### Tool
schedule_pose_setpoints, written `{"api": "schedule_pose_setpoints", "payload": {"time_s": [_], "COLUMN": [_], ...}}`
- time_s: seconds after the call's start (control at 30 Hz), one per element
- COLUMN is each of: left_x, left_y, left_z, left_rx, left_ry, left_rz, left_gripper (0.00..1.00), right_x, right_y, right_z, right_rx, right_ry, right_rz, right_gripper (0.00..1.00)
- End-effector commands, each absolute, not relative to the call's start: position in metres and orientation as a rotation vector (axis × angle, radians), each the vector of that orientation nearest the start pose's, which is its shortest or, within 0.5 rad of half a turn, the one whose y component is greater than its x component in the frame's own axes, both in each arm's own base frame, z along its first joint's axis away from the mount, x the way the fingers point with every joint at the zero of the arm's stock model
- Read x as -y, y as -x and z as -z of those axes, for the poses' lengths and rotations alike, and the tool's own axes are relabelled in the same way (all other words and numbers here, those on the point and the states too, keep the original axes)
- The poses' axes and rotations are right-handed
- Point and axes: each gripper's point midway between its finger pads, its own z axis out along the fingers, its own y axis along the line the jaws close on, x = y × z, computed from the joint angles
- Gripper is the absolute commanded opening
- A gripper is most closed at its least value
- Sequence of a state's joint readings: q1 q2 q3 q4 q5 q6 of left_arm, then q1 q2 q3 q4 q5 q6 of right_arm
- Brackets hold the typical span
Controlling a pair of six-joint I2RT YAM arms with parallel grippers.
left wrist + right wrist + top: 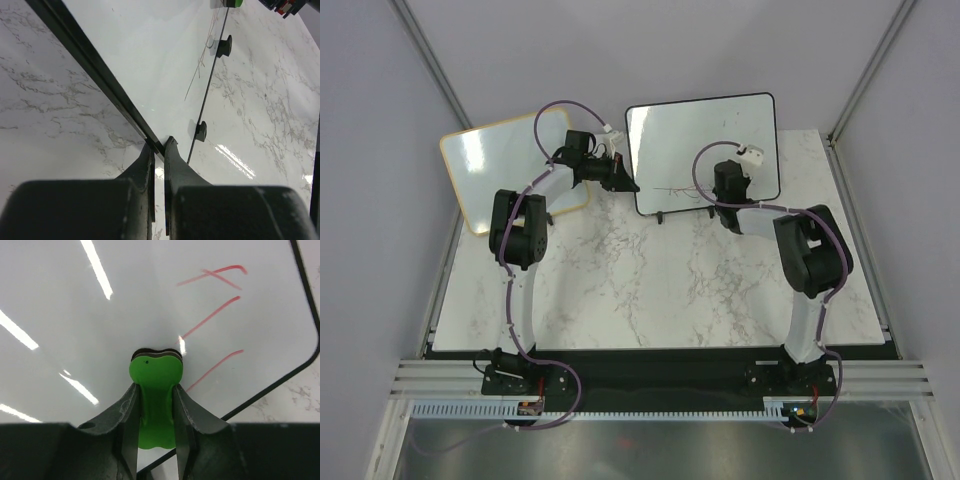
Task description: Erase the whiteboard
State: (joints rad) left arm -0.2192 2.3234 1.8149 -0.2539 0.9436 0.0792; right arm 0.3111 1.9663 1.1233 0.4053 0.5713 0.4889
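The whiteboard (700, 145), black-framed with two small black feet, stands at the back of the marble table. Faint red and dark lines (675, 190) run along its lower part. My left gripper (627, 184) is shut on the board's left edge; in the left wrist view (159, 146) both fingers pinch the black frame (100, 75). My right gripper (726, 192) is shut on a green eraser (156, 375), whose dark felt end presses on the board face (75, 300) beside red strokes (210, 315).
A second white board with a light wooden frame (510, 170) lies at the back left, behind the left arm. The board's feet (201, 131) rest on the marble table (650, 290). Grey enclosure walls stand on both sides and behind.
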Motion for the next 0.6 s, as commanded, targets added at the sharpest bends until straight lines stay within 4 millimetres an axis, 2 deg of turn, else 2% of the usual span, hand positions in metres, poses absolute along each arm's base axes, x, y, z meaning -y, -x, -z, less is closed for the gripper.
{"api": "schedule_pose_setpoints", "payload": {"time_s": [0.0,0.03,0.07,0.1,0.17,0.2,0.23,0.27,0.33,0.4,0.5,0.57], "left_x": [0.253,0.254,0.254,0.254,0.253,0.254,0.253,0.253,0.253,0.254,0.254,0.254], "left_y": [-0.525,-0.524,-0.524,-0.524,-0.525,-0.525,-0.525,-0.525,-0.525,-0.524,-0.524,-0.525], "left_z": [-0.106,-0.105,-0.106,-0.105,-0.106,-0.105,-0.105,-0.106,-0.105,-0.105,-0.106,-0.106], "left_rx": [-1.908,-1.912,-1.911,-1.911,-1.911,-1.914,-1.915,-1.911,-1.912,-1.913,-1.911,-1.911], "left_ry": [-0.912,-0.911,-0.911,-0.911,-0.910,-0.909,-0.908,-0.909,-0.910,-0.911,-0.912,-0.910], "left_rz": [0.977,0.978,0.978,0.978,0.974,0.978,0.976,0.977,0.977,0.981,0.982,0.981], "left_gripper": [0.02,0.02,0.02,0.02,0.02,0.02,0.02,0.02,0.02,0.02,0.02,0.02], "right_x": [-0.158,-0.186,-0.203,-0.228,-0.256,-0.267,-0.278,-0.293,-0.306,-0.312,-0.303,-0.290], "right_y": [-0.522,-0.517,-0.520,-0.513,-0.515,-0.514,-0.512,-0.514,-0.513,-0.514,-0.513,-0.512], "right_z": [-0.070,-0.067,-0.074,-0.070,-0.077,-0.076,-0.066,-0.070,-0.055,-0.053,-0.052,-0.051], "right_rx": [-1.936,-1.948,-1.930,-1.940,-1.926,-1.928,-1.947,-1.948,-1.994,-2.006,-2.003,-2.009], "right_ry": [-0.330,-0.270,-0.237,-0.170,-0.112,-0.087,-0.060,-0.033,-0.001,0.007,-0.005,-0.011], "right_rz": [-0.057,-0.098,-0.130,-0.155,-0.209,-0.226,-0.241,-0.293,-0.336,-0.348,-0.304,-0.236], "right_gripper": [0.00,0.00,0.00,0.00,0.00,0.00,0.00,0.00,0.00,0.00,0.00,0.00]}}
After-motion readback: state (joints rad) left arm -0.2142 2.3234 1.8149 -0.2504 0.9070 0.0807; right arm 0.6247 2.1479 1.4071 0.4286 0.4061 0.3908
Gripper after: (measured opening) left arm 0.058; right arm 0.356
